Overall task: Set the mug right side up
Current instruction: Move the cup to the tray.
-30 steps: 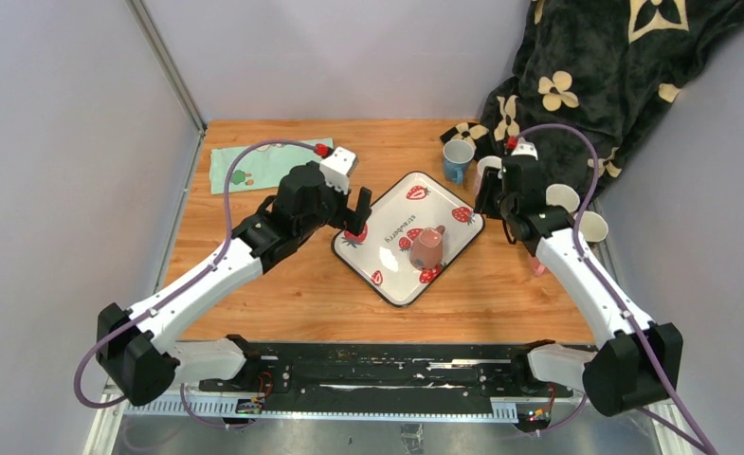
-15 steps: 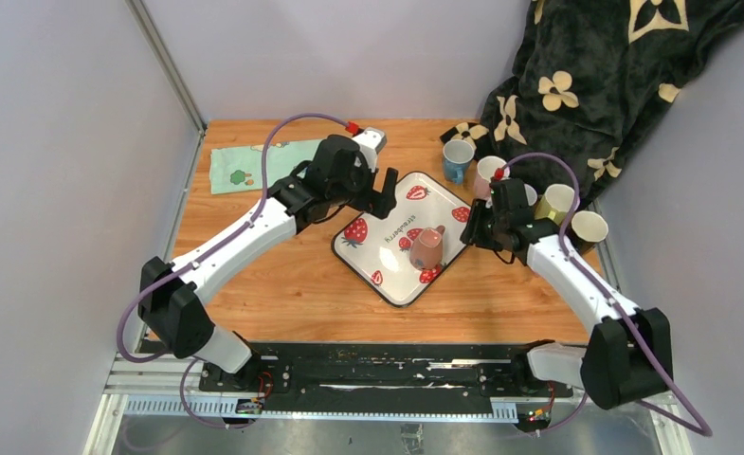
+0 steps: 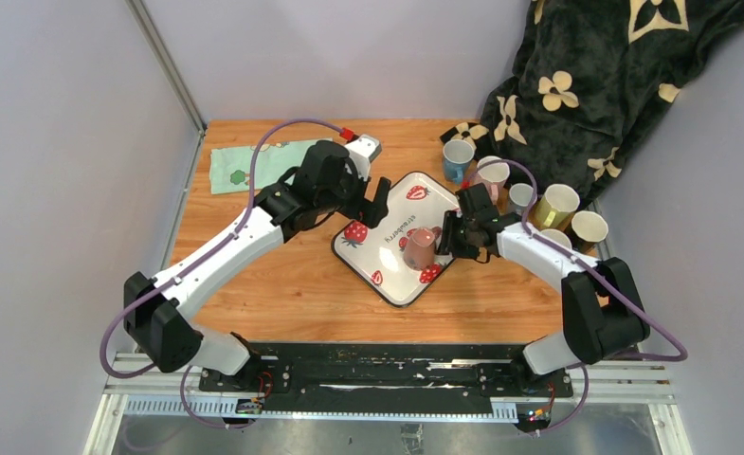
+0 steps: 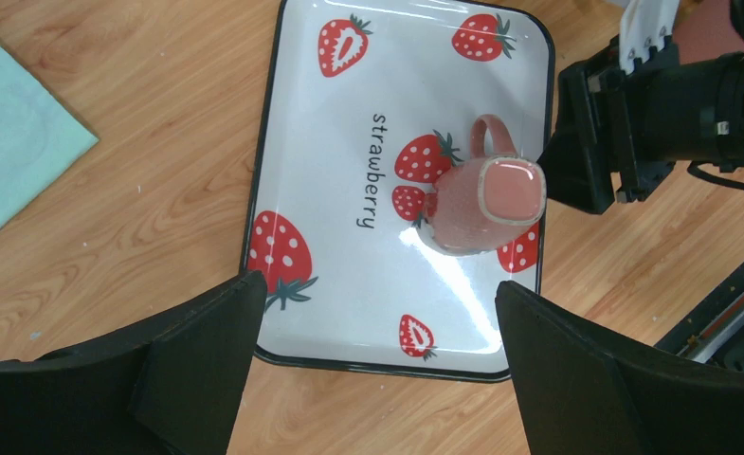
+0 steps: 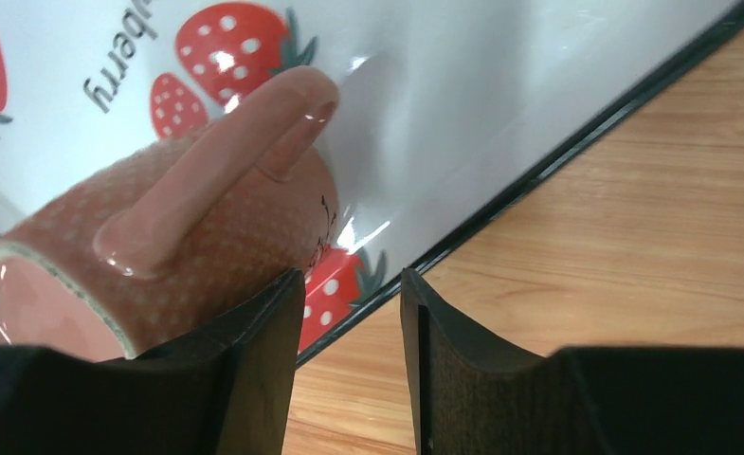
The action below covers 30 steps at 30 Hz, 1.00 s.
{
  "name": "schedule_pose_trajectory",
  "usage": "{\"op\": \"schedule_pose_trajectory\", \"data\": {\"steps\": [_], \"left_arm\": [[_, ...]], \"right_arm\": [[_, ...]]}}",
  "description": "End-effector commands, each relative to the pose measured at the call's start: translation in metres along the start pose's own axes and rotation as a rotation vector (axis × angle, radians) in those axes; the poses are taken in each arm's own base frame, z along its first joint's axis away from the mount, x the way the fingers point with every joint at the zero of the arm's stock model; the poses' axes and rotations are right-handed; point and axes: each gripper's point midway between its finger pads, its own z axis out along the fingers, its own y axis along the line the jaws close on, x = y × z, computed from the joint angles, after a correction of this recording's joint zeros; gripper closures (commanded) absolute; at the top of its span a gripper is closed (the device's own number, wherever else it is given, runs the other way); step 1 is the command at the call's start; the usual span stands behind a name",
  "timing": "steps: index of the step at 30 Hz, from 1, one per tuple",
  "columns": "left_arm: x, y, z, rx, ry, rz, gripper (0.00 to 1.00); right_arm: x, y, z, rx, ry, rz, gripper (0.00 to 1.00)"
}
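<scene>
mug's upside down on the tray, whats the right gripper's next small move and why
Probably slide the right gripper sideways until the handle of the pink mug sits between its jaws. The mug stands base-up on the strawberry tray, and the gap between the jaws is empty, the mug beside one finger.

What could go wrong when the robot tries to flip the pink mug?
The right fingers sit narrow beside the upside-down mug, so they might push it instead of grabbing. The shiny tray could let it slide. The right arm might bump the cups behind it.
</scene>
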Motion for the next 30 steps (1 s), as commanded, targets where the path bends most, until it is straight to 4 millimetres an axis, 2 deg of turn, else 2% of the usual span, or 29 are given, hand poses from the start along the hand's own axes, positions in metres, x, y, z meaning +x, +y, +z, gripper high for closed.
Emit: {"op": "schedule_pose_trajectory", "data": {"steps": [1, 6, 10, 16, 18, 24, 30], "left_arm": [[-0.002, -0.003, -0.008, 0.015, -0.018, 0.056, 0.0], [-0.002, 0.003, -0.005, -0.019, 0.005, 0.076, 0.0], [-0.002, 0.007, -0.004, -0.033, 0.013, 0.106, 0.0], [-0.006, 0.009, -0.003, -0.023, 0.02, 0.194, 0.0], [-0.01, 0.003, -0.002, 0.009, 0.015, 0.225, 0.0], [-0.017, -0.019, 0.012, 0.126, 0.017, 0.313, 0.0], [-0.013, -0.052, 0.041, 0.243, 0.061, 0.391, 0.01]], "right_arm": [[-0.005, 0.044, -0.006, -0.092, -0.015, -0.049, 0.53], [0.0, 0.076, -0.013, -0.172, -0.021, -0.096, 0.53], [-0.003, 0.086, -0.019, -0.224, -0.07, -0.111, 0.53], [-0.017, 0.058, -0.035, -0.128, -0.169, -0.168, 0.53], [-0.019, 0.045, -0.042, -0.089, -0.186, -0.177, 0.52], [-0.024, 0.008, -0.062, -0.057, -0.235, -0.112, 0.54], [-0.019, -0.016, -0.081, -0.043, -0.265, -0.053, 0.54]]}}
